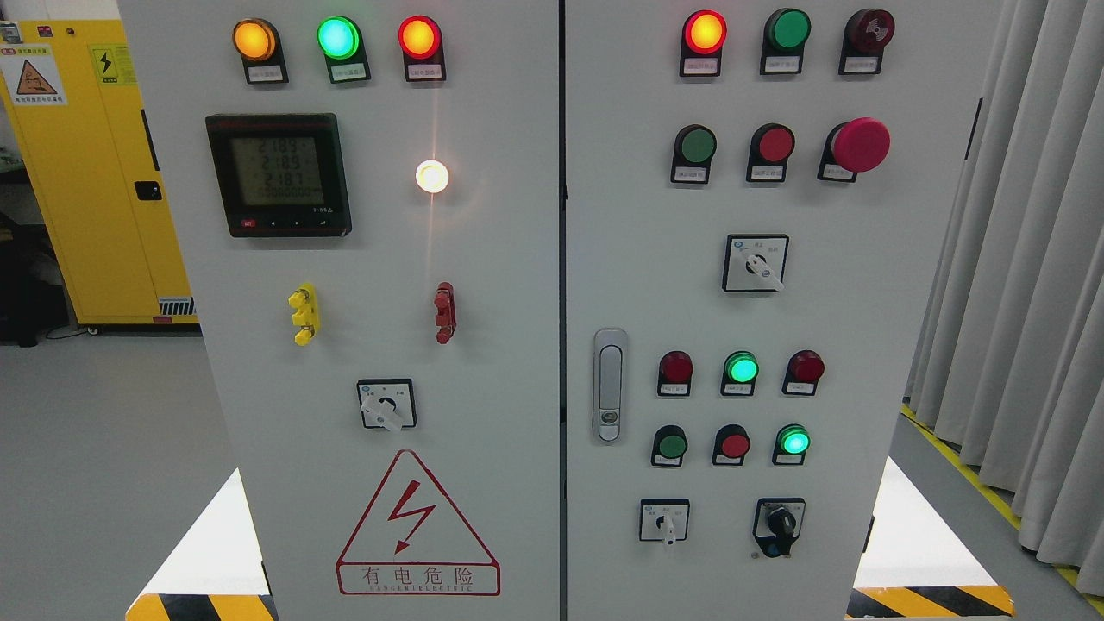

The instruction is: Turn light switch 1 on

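On the cabinet face nothing marks which control is light switch 1 – labels too small to be read. No hand is in view, so its state can't be told, and places can't be given relative to it. A wrong pick is the risk: the white rotary switch (387,405) above the warning triangle (417,526) sits among look-alikes, and the red mushroom button (860,144) could be bumped.

Grey control cabinet (509,285), lit lamps, pushbuttons, rotary switches, meter (279,175)
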You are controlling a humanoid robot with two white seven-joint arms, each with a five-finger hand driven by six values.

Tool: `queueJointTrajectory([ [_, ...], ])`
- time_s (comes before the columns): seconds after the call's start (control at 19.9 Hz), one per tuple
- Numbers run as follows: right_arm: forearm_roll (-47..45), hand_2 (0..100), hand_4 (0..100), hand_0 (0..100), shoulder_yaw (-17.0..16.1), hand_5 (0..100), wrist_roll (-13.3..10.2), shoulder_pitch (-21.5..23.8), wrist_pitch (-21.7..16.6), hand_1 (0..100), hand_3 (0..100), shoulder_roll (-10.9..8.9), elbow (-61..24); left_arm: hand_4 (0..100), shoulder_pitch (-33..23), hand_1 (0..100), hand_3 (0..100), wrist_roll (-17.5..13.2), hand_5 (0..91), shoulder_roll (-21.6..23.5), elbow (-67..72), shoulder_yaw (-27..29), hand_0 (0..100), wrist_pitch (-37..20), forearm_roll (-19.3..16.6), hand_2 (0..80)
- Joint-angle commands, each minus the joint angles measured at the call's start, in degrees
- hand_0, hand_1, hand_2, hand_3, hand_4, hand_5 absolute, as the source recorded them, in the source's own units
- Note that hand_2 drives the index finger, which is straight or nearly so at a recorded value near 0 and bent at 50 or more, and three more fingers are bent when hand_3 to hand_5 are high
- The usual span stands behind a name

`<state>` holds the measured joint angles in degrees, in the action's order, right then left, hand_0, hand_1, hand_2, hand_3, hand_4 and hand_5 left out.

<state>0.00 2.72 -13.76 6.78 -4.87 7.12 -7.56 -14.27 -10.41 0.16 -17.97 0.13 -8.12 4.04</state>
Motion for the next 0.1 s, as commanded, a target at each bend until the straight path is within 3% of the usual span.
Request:
queueJointTrajectory([
  [0.0,-1.67,4,0,0,0.0,0,-0.04,-0.02,0.03,50,0,0.0,0.0,0,1.62,1,0,0.3,0.0,0.37,1.27,1.19,0,0.82,-1.67,0.0],
  [0.05,-1.67,4,0,0,0.0,0,-0.04,-0.02,0.03,50,0,0.0,0.0,0,1.62,1,0,0.3,0.0,0.28,1.27,1.19,0,0.82,-1.67,0.0],
])
